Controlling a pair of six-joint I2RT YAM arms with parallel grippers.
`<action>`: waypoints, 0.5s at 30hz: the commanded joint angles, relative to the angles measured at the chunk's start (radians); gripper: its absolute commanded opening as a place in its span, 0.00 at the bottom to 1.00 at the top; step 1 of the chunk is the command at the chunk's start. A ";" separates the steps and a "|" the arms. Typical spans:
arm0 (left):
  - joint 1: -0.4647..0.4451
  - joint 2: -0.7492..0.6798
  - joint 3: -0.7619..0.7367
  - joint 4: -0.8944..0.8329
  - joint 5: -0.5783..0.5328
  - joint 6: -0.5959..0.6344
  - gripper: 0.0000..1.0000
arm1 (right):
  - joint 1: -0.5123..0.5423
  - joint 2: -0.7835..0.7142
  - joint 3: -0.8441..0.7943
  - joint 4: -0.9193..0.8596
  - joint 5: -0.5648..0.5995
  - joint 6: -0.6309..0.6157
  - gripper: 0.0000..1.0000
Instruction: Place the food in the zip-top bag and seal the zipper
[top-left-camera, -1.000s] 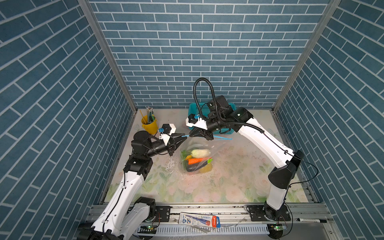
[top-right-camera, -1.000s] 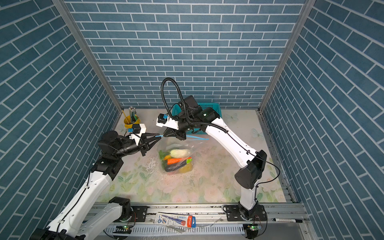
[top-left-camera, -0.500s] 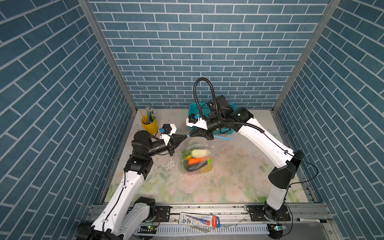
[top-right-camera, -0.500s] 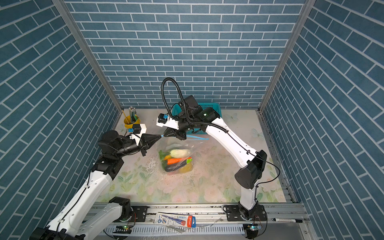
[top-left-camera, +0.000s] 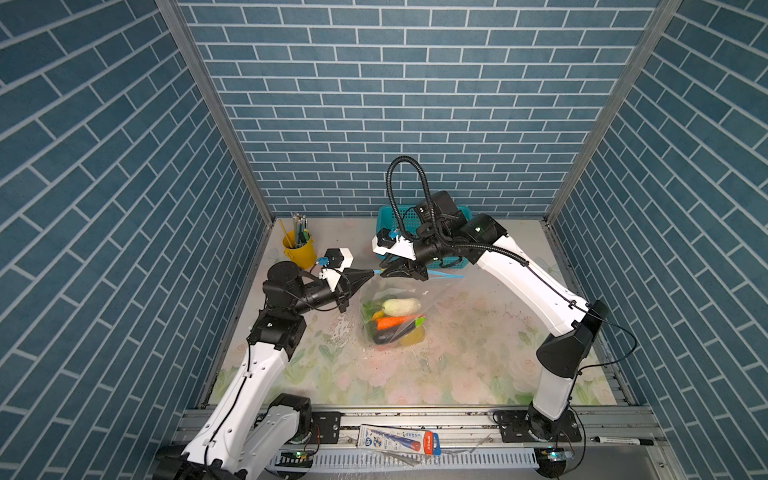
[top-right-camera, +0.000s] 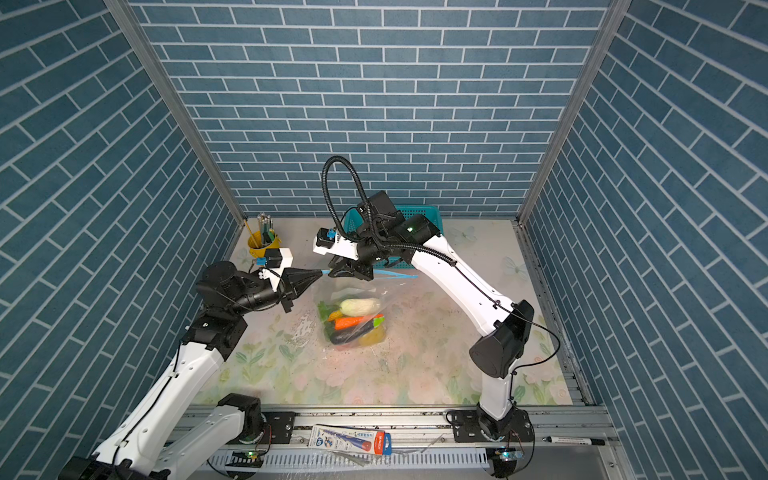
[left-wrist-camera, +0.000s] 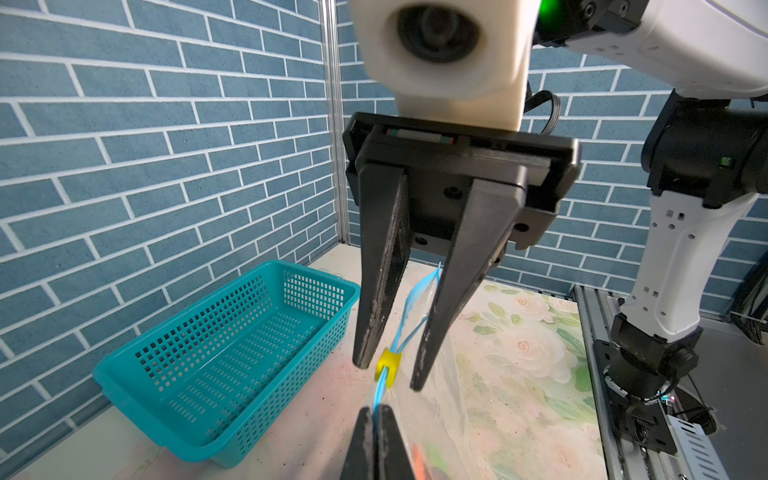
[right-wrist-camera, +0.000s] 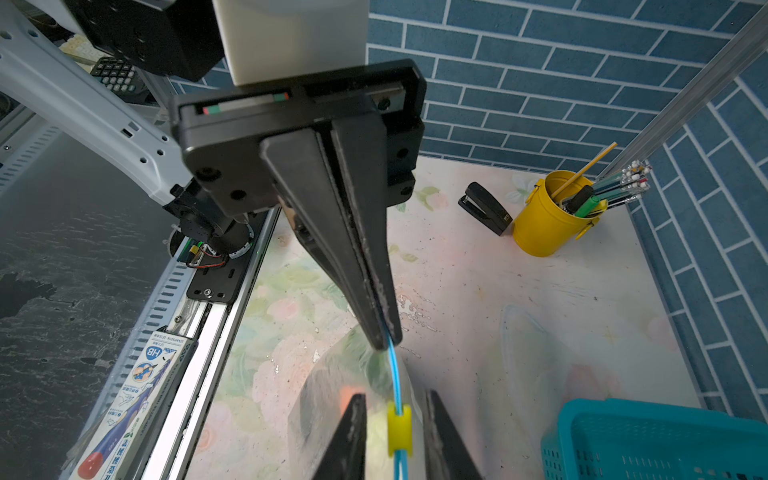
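Observation:
The zip-top bag (top-left-camera: 409, 291) hangs by its mouth above the mat, clear in both top views. The food inside it includes a white radish (top-left-camera: 401, 306), an orange carrot (top-left-camera: 390, 322) and a dark eggplant (top-right-camera: 353, 332). My left gripper (left-wrist-camera: 376, 415) is shut on the end of the light-blue zipper (left-wrist-camera: 379, 397). It meets my right gripper (top-left-camera: 384, 272) tip to tip. The right gripper (right-wrist-camera: 395, 397) is open, one finger on each side of the yellow slider (right-wrist-camera: 400, 428) without touching it. Beyond the slider the strip (top-left-camera: 444, 274) runs off to the right, in front of the basket.
A teal perforated basket (left-wrist-camera: 224, 353) stands at the back wall behind the right arm. A yellow pen cup (right-wrist-camera: 544, 216) and a black stapler (right-wrist-camera: 486, 208) sit in the back left corner. A pencil pack (top-left-camera: 399, 441) lies on the front rail.
The left jaws have closed on the end of the strip. The right jaws have parted slightly round the slider. Both arms and the bag have stayed about where they were.

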 joint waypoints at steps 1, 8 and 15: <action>-0.004 -0.013 0.023 0.013 0.002 0.011 0.00 | 0.004 0.005 0.049 -0.036 -0.004 -0.042 0.17; -0.003 -0.017 0.022 0.013 -0.002 0.013 0.00 | 0.003 0.002 0.048 -0.038 -0.008 -0.045 0.07; -0.004 -0.023 0.020 0.006 -0.014 0.017 0.00 | 0.003 -0.002 0.049 -0.039 -0.004 -0.047 0.05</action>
